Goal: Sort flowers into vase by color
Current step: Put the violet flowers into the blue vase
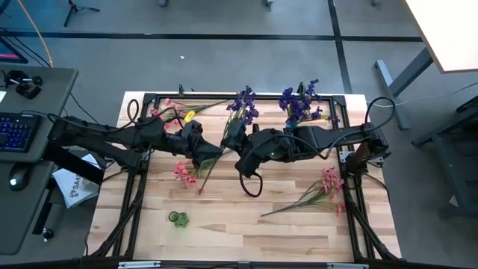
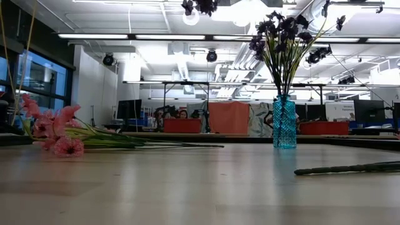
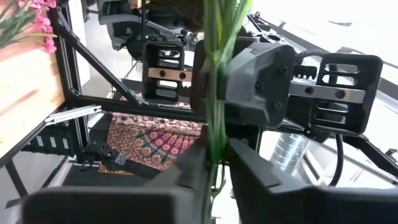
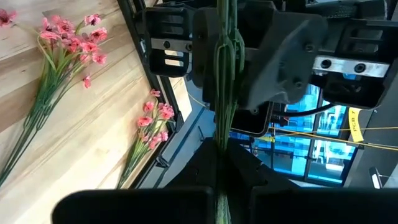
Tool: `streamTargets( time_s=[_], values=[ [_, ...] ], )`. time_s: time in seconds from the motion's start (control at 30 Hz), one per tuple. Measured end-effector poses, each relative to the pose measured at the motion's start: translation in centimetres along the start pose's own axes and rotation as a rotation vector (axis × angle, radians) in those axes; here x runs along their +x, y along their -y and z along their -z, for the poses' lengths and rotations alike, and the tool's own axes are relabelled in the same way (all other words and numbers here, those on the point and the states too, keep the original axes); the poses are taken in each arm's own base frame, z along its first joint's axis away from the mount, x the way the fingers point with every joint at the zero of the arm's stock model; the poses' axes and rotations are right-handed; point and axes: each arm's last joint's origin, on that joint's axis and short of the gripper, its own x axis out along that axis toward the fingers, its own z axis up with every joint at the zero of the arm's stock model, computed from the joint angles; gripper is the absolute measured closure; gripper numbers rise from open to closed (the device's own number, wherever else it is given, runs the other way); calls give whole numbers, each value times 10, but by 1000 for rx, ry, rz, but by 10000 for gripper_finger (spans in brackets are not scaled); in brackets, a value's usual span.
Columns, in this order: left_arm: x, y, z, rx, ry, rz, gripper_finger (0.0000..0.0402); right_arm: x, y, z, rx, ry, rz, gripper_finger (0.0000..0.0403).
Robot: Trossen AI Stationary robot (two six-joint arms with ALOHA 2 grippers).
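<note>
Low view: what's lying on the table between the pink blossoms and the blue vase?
The pink blossoms' green stems reach partway toward the blue vase; then bare table, in the low view.

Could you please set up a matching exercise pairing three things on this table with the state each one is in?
Things:
1. blue vase
2. purple sprig
3. pink flowers

States:
A. lying flat on the wood by the right arm
B. standing upright with purple flowers in it
C. stem held by the left gripper and the right gripper

Pairs: 1-B, 2-C, 3-A
</note>
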Motion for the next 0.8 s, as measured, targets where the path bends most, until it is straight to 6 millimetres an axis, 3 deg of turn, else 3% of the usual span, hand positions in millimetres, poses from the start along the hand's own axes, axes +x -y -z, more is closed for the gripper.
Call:
streamTargets(
  time_s=[0.1, 0.23, 0.8],
  values=[
    [0, 0, 2, -1, -6, -2, 383, 0, 0, 0, 0, 1, 0, 400],
    [1, -1, 4, 7, -6, -3, 391, 0, 0, 0, 0, 4, 0, 400],
    [1, 1, 3, 68, 24, 25, 291, 2, 4, 4, 18, 5, 23, 400]
  ],
)
